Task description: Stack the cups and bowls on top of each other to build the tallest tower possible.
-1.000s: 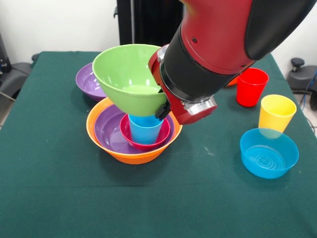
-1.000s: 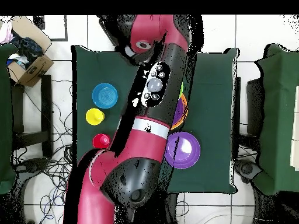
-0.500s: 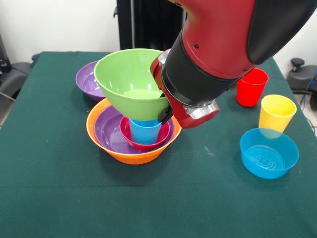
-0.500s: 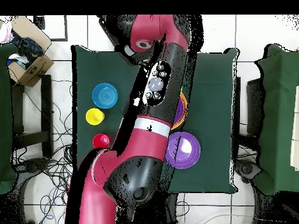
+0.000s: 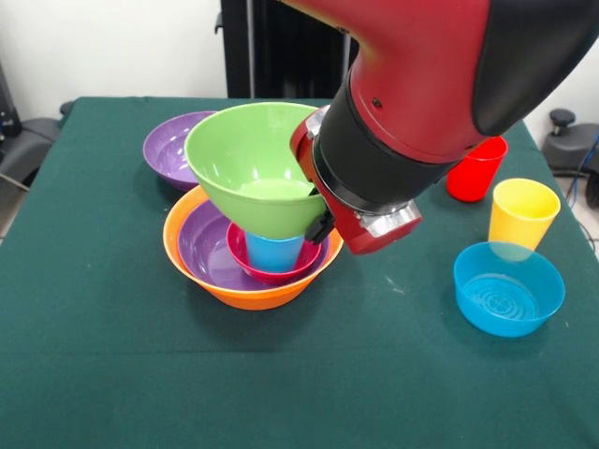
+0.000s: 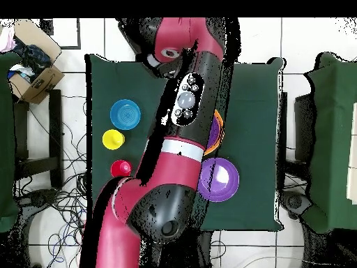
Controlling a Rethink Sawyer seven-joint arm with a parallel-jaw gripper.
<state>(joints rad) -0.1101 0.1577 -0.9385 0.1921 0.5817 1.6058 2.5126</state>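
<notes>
My gripper (image 5: 316, 221) is shut on the right rim of the lime green bowl (image 5: 251, 159), holding it tilted over the tower. The tower is a large orange bowl (image 5: 234, 296) with a purple bowl (image 5: 200, 247), a small pink-red bowl (image 5: 271, 275) and a blue cup (image 5: 274, 253) nested inside. The green bowl's base covers the blue cup's mouth; whether they touch I cannot tell. In the overhead view my arm hides the tower except a sliver of the orange bowl's rim (image 6: 222, 126).
A second purple bowl (image 5: 168, 148) (image 6: 219, 179) lies behind the tower. To the right stand a red cup (image 5: 474, 174) (image 6: 120, 168), a yellow cup (image 5: 521, 211) (image 6: 113, 139) and a small blue bowl (image 5: 508, 291) (image 6: 125, 114).
My gripper has carried the green bowl down and slightly right, so its base now sits lower over the blue cup and hides more of it.
</notes>
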